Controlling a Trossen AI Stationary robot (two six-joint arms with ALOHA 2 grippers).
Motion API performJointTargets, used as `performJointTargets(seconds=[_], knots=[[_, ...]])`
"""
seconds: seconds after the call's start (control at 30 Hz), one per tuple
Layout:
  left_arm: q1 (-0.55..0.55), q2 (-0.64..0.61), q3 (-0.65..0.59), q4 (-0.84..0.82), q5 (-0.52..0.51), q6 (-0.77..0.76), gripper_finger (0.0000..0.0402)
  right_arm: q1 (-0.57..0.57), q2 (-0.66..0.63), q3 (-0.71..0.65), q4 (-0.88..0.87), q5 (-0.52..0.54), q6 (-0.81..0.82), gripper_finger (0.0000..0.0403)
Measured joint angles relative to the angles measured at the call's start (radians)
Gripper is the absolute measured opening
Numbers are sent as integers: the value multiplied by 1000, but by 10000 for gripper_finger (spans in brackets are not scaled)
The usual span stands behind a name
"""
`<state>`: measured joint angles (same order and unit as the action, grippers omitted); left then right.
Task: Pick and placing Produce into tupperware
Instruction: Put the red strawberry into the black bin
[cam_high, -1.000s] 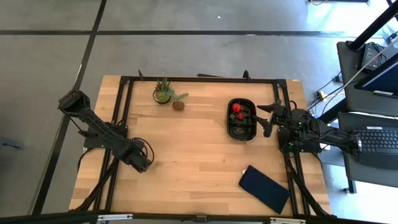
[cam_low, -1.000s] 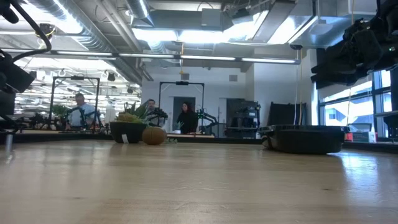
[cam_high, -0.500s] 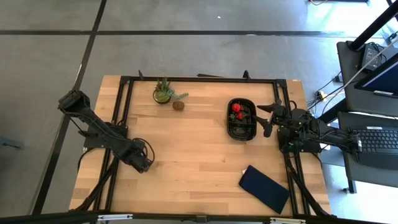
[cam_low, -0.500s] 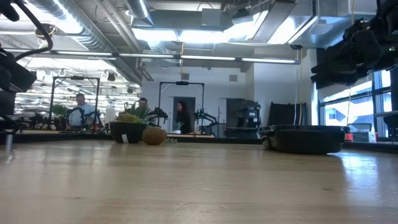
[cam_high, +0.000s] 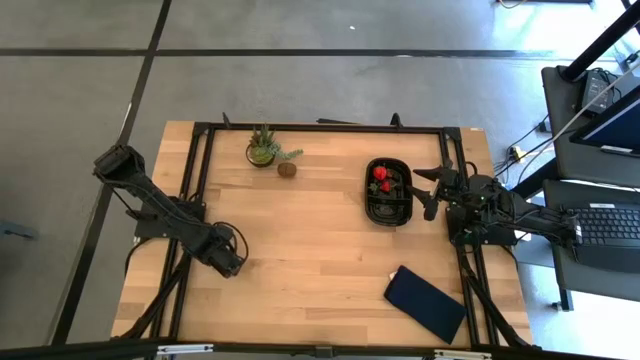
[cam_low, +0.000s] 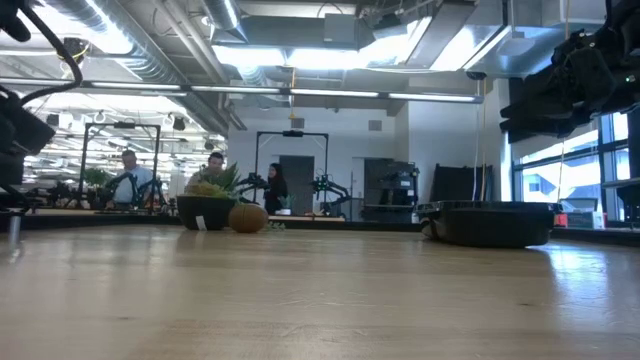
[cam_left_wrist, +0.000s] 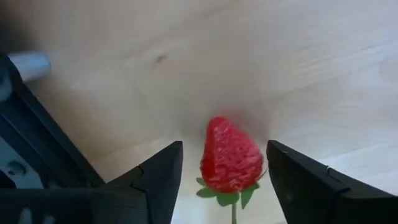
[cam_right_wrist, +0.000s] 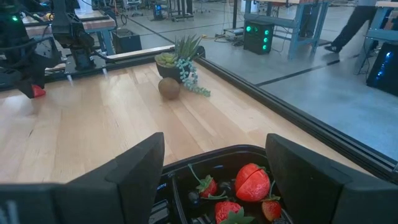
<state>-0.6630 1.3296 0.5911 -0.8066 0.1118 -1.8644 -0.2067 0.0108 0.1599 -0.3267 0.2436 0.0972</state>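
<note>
Left tool (cam_left_wrist: 224, 171) spread around one red strawberry (cam_left_wrist: 230, 155) on wooden worktop (cam_high: 300, 240); right tool (cam_right_wrist: 214, 180) spread over black glossy tupperware (cam_high: 388, 192); one brown round fruit (cam_high: 287, 169).

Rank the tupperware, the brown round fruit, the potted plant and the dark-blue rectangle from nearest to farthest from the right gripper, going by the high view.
From the right gripper:
1. tupperware, right beside it toward the table's middle.
2. dark-blue rectangle, at the near right corner.
3. brown round fruit, far side, toward the left.
4. potted plant, just beyond the fruit.
</note>
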Motion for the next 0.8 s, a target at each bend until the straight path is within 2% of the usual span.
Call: performJointTargets(seconds=[0.17, 0.63, 0.8], knots=[[10, 0, -17, 11, 64, -18, 210, 0, 0, 0, 0, 0, 0, 282], [10, -1, -19, 6, 38, 21, 134, 0, 0, 0, 0, 0, 3, 282], [10, -1, -19, 6, 37, 77, 128, 0, 0, 0, 0, 0, 3, 282]])
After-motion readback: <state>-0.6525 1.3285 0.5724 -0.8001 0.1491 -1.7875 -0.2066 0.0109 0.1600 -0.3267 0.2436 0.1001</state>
